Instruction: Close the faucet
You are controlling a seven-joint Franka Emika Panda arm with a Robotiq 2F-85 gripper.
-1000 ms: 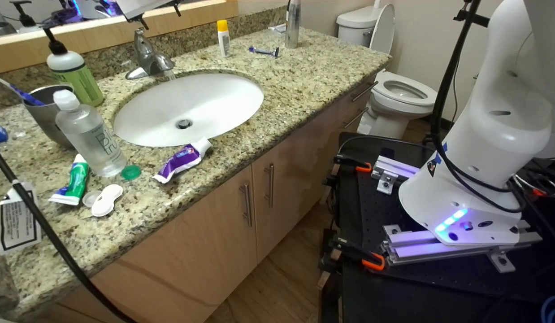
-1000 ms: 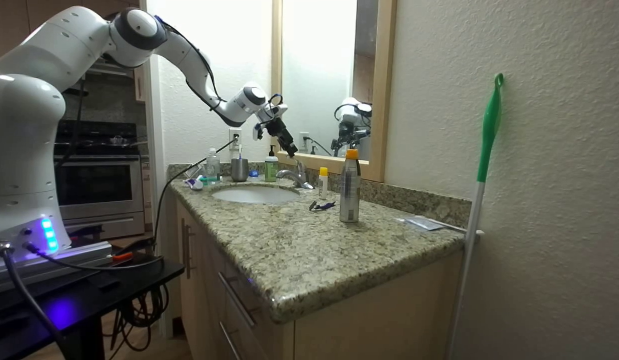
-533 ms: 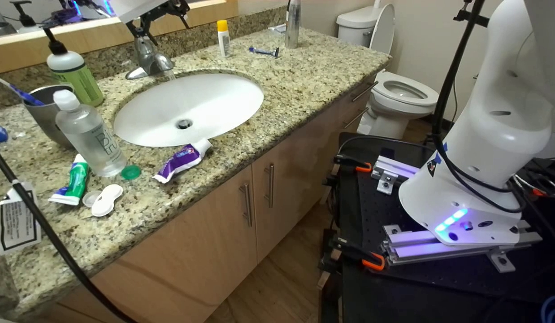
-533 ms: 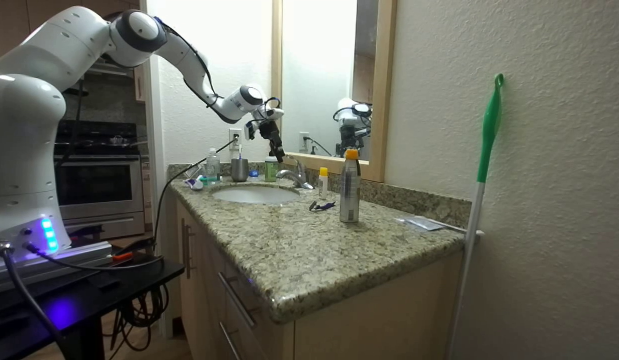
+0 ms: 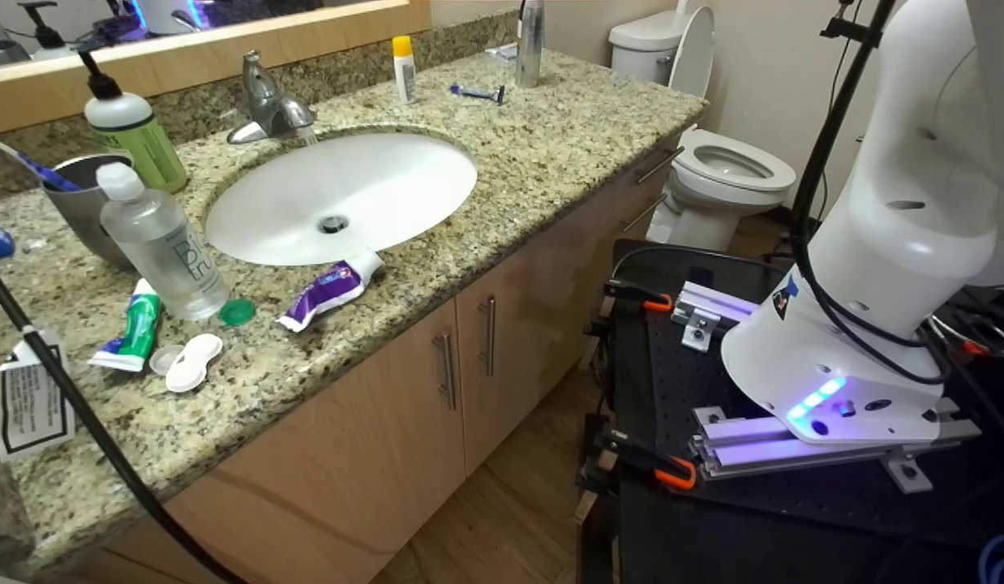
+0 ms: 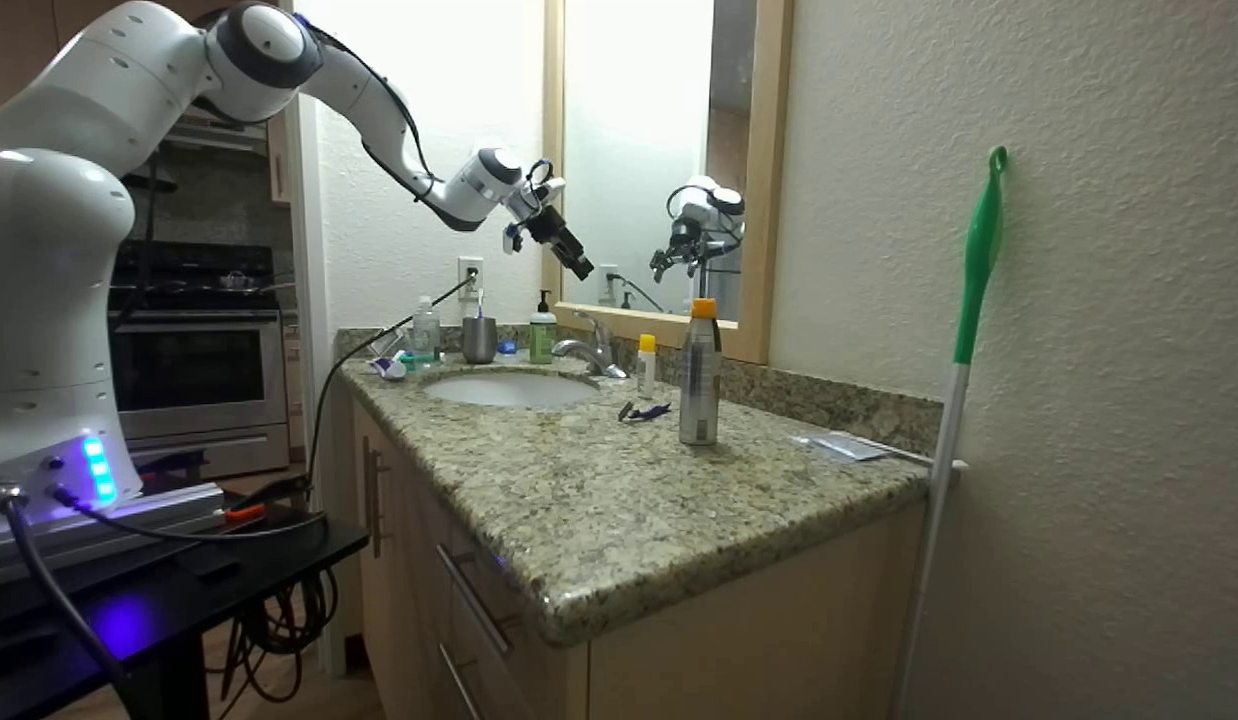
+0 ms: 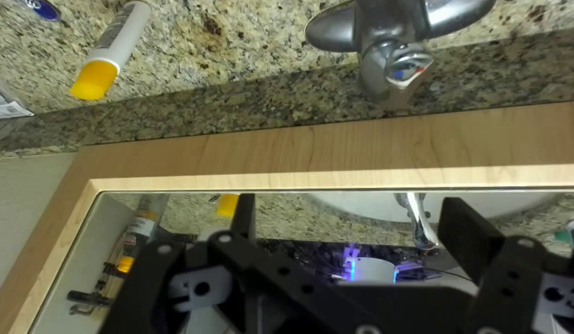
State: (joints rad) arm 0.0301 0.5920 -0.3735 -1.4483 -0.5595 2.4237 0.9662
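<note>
The chrome faucet (image 5: 273,112) stands at the back edge of the white basin (image 5: 405,191), its lever tilted up and back. A thin stream of water (image 5: 310,137) appears to run from the spout. The faucet also shows in an exterior view (image 6: 594,352) and at the top of the wrist view (image 7: 390,35), with a red and blue mark on the lever. My gripper (image 6: 583,270) hangs above the faucet, near the mirror, apart from it. In the wrist view the gripper (image 7: 349,211) has its fingers wide apart with nothing held; the faucet between them is a mirror reflection.
The wooden mirror frame (image 7: 333,148) lies close in front of the gripper. A yellow-capped bottle (image 5: 404,73) and a soap dispenser (image 5: 133,130) flank the faucet. A silver spray can (image 6: 699,385) and a razor (image 6: 646,411) are on the counter.
My gripper lowered over the faucet's lever about half a second ago, then rose clear of it, leaving an exterior view. The lever and the water stream look unchanged.
</note>
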